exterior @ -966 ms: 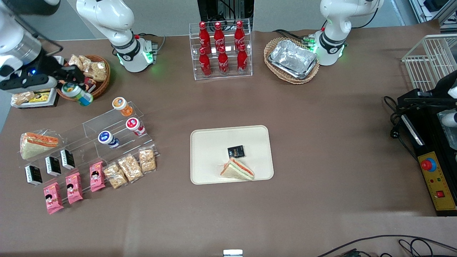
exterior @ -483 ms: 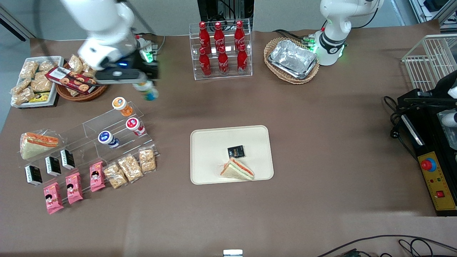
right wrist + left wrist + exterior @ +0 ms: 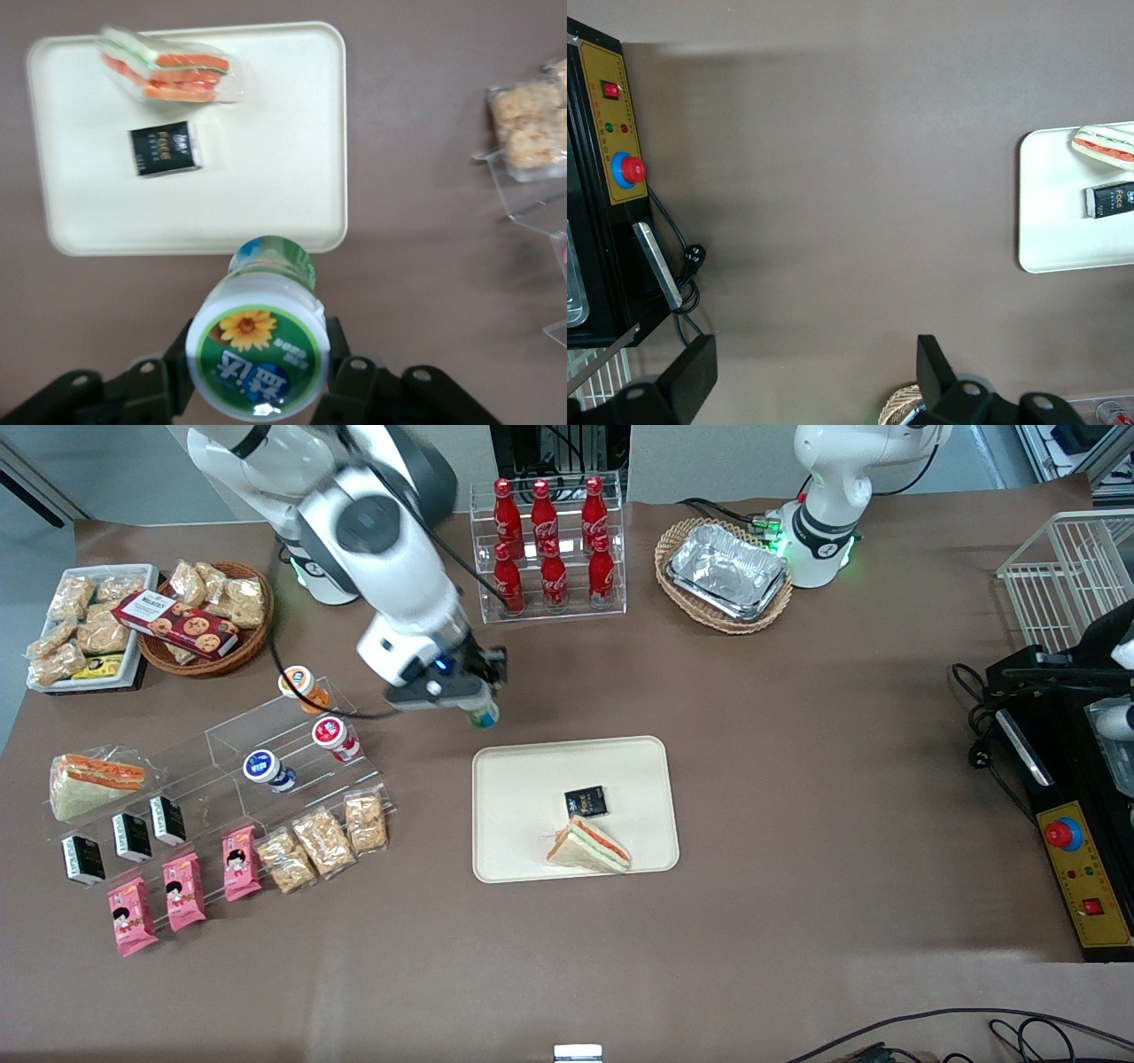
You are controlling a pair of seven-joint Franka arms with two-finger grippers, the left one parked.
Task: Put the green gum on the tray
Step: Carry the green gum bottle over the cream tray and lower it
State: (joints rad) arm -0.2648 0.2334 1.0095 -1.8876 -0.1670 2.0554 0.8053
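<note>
My right gripper (image 3: 474, 701) hangs above the table, just off the tray's corner that is farther from the front camera and toward the working arm's end. It is shut on the green gum (image 3: 483, 713), a small round bottle with a teal-green body. The wrist view shows the gum's white lid with a green ring and an orange flower (image 3: 259, 356), a finger pressed on each side of it (image 3: 258, 367). The cream-white tray (image 3: 523, 779) (image 3: 266, 150) lies flat and holds a wrapped sandwich (image 3: 588, 847) (image 3: 168, 66) and a small black packet (image 3: 585, 802) (image 3: 163, 148).
A clear stepped rack (image 3: 230, 744) toward the working arm's end carries orange (image 3: 299, 686), red (image 3: 332, 735) and blue-lidded (image 3: 263, 768) bottles, with snack packs (image 3: 323, 840) near it. A cola rack (image 3: 549, 549) and a basket of foil trays (image 3: 725, 571) stand farther from the camera.
The right arm has swung from the snack basket at the table's end toward the tray, carrying the green gum, and now hangs beside the tray's corner.
</note>
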